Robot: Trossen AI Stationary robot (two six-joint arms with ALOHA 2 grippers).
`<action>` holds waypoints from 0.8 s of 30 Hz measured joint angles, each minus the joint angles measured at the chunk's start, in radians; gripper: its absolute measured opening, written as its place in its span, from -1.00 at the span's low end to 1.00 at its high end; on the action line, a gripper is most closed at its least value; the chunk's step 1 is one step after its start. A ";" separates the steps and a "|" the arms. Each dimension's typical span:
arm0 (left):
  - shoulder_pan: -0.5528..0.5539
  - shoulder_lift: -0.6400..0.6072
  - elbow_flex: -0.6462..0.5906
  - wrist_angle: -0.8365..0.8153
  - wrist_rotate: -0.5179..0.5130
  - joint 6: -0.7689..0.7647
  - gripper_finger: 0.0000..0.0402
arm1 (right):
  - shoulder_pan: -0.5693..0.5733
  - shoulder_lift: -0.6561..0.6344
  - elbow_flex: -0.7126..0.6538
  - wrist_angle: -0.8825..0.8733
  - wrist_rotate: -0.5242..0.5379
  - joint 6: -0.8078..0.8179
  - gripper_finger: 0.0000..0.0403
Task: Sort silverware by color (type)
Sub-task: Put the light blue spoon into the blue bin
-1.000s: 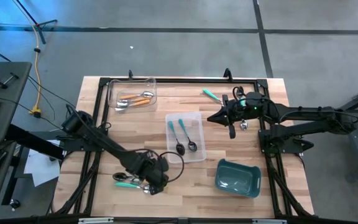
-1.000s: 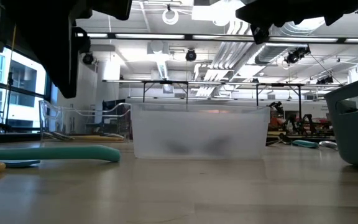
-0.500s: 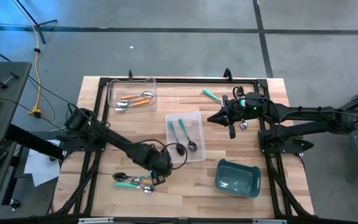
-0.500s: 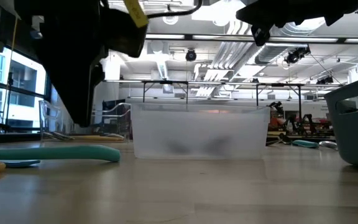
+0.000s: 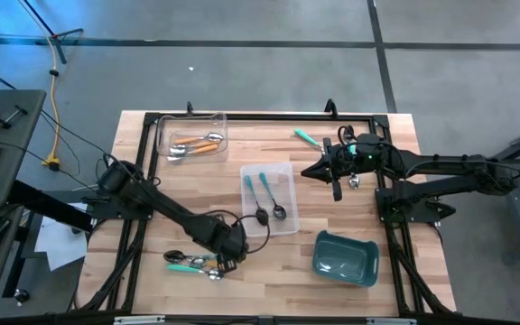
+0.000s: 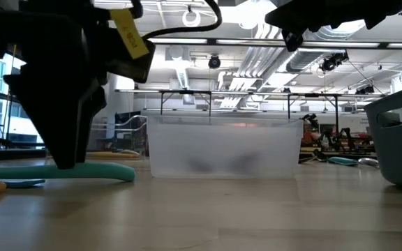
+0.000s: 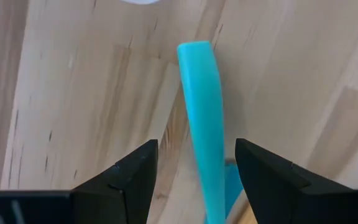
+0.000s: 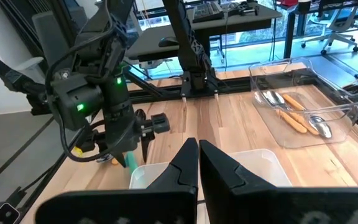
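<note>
Lowered over the last second: left gripper [image 7: 191, 177], dark two-fingered claw, down from above to the near-left cluster of small spoons on the pale wooden plank table [image 5: 143, 208]. Now straddling the slim teal-blue handle of one spoon [image 7: 201, 118], fingers [image 7: 129, 177] spread wide on either side, not yet closed, nothing gripped. Seen from table height as a large dark mass [image 6: 61, 90] reaching down to the long teal handle lying flat on the wood. Judged meaning: pick-up of the next spoon about to begin, with closing on the handle as the likely next step.

Unmoved over the same second: right gripper [image 8: 197, 165], fingers pressed shut, empty, held above the far-right part of the table.

Sorting partly done, judging by the layout: two teal-handled spoons [image 5: 267, 199] in the clear rectangular plastic tray [image 5: 287, 171] at table centre, orange-handled spoons [image 5: 197, 144] in a second clear tray [image 5: 219, 119] at the far-left corner, one loose teal-handled spoon [image 5: 308, 137] at the far edge near the right arm and at least one more spoon partly under that arm, and the near-left cluster [image 5: 183, 263] still to go. Dark teal plastic bin [image 5: 344, 257] at near right, seemingly empty.

Hard to make out: number and handle colours in the near-left cluster, partly covered by the left arm; bowl of the straddled spoon, cut off in the wrist view; whether the fingers touch the wood.
</note>
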 joint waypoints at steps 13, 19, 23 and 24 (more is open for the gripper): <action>-0.005 0.064 0.003 0.020 -0.028 0.042 -0.05 | 0.000 0.000 0.000 0.000 0.003 0.000 -1.00; -0.006 0.065 0.003 0.030 -0.032 0.065 -0.58 | 0.000 0.000 0.000 0.001 0.012 0.000 -1.00; -0.005 0.060 0.002 0.037 -0.033 0.091 -0.79 | 0.000 0.000 0.000 0.001 0.012 0.003 -1.00; -0.005 0.058 0.002 0.038 -0.034 0.099 -0.79 | 0.000 0.000 0.000 0.001 0.012 0.008 -1.00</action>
